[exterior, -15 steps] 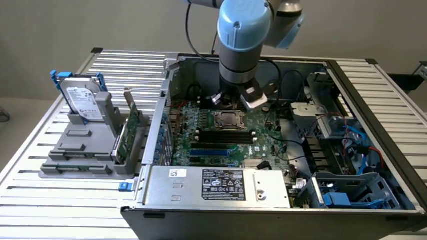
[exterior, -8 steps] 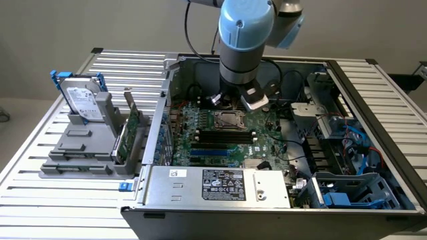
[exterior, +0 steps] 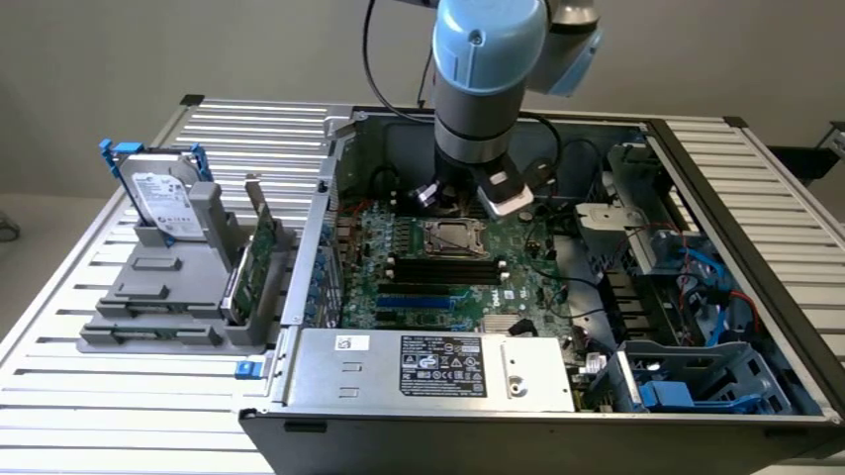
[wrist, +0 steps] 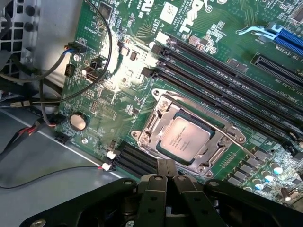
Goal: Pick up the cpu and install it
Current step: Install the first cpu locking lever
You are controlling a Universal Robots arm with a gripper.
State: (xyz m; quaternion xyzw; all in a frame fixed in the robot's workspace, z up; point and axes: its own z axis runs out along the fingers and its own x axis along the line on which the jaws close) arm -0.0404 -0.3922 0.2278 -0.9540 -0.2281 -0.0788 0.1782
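The cpu [wrist: 186, 137], a small silver-grey square chip with printed text, lies flat inside the metal socket frame [wrist: 156, 111] on the green motherboard [wrist: 137, 80]. In the exterior view the cpu [exterior: 453, 237] sits in its socket near the middle of the open computer case. My gripper [wrist: 166, 171] hovers above the board just beside the socket, its two black fingers pressed together and holding nothing. The blue-grey arm [exterior: 486, 79] reaches down into the case right behind the socket.
Black memory slots [wrist: 227, 80] run beside the socket. Loose cables [wrist: 42, 94] lie near the case wall. A silver hard drive in a blue bracket [exterior: 165, 203] stands on a grey holder at the exterior view's left. The power supply [exterior: 436, 368] fills the left part of the case front.
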